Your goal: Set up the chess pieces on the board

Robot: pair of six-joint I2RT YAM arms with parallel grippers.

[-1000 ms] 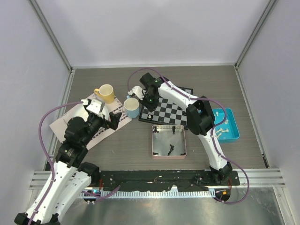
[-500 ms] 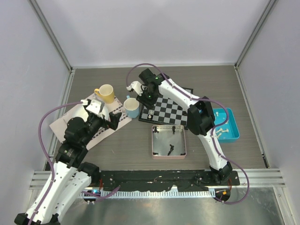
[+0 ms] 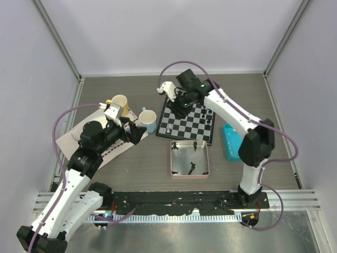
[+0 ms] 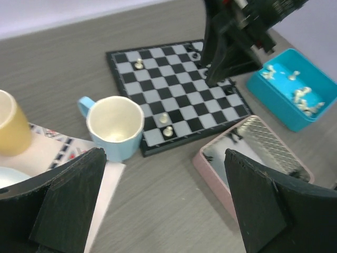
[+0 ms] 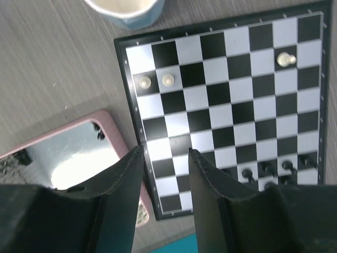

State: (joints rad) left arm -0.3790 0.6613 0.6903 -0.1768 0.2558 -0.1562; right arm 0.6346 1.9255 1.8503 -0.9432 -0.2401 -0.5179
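The board (image 3: 185, 125) lies mid-table. In the right wrist view two off-white chess pieces (image 5: 143, 81) stand side by side near the board's (image 5: 226, 105) corner by the blue cup. A third white piece (image 5: 285, 59) stands alone, and a row of black pieces (image 5: 268, 169) lines the opposite edge. My right gripper (image 3: 181, 104) hovers above the board's far half, open, nothing between its fingers (image 5: 126, 174). My left gripper (image 4: 163, 168) is wide open and empty above the paper mat, just left of the blue cup (image 4: 115, 126).
A pink tray (image 3: 173, 158) near the board holds a few black pieces (image 3: 191, 168). A blue tray (image 4: 263, 92) with several white pieces (image 4: 305, 97) sits right of the board, partly under the right arm. A yellow cup (image 3: 120, 104) and a blue cup (image 3: 148, 120) stand by a paper mat (image 3: 66, 141).
My right gripper rose from the board's near-left corner, opening, and swung toward the far side, its elbow now over the blue tray. My left arm reached forward toward the blue cup.
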